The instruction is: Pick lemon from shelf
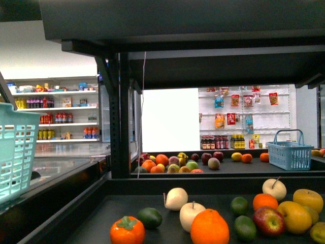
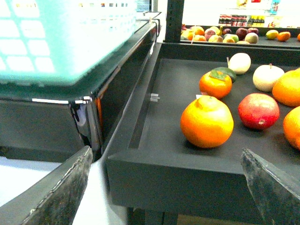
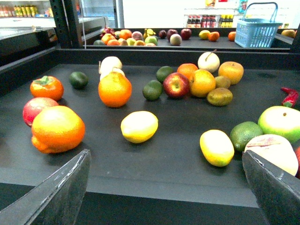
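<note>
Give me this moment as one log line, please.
phase: pre-grasp | left gripper: open, empty | right gripper: open, empty | lemon, second lemon: on shelf tray, untouched

shelf [image 3: 178, 150] tray of matt black metal, lemon [image 3: 139, 126] skin smooth with a soft gloss, orange [image 3: 115, 89] shiny, basket [image 1: 15, 152] at left of teal plastic lattice

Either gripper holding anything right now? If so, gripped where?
Nothing held. Left gripper and right gripper both open; a yellow oval lemon lies on the black metal shelf tray.
</note>
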You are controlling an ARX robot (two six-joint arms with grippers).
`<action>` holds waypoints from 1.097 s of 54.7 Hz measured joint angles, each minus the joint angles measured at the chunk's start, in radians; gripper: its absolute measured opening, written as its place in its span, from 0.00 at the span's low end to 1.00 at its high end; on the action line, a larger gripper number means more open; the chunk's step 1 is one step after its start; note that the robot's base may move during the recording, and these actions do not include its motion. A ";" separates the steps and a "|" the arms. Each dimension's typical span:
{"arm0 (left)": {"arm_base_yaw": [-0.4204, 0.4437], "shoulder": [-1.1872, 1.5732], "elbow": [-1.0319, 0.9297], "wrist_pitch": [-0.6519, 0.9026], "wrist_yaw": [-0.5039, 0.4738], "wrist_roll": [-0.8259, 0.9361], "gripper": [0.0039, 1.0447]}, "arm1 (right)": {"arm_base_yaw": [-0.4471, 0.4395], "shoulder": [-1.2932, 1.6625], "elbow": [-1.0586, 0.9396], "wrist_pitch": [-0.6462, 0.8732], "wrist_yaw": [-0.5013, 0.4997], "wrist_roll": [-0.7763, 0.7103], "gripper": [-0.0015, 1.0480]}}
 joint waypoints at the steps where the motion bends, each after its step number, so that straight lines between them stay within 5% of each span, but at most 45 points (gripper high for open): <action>1: 0.000 0.000 0.000 0.000 0.000 0.000 0.93 | 0.000 0.000 0.000 0.000 0.000 0.000 0.93; 56: 0.000 0.000 0.000 0.000 0.000 0.000 0.93 | 0.000 0.000 0.000 0.001 0.001 0.000 0.93; 60: 0.025 0.048 0.030 -0.067 0.107 -0.123 0.93 | 0.000 0.000 0.000 0.001 0.002 0.000 0.93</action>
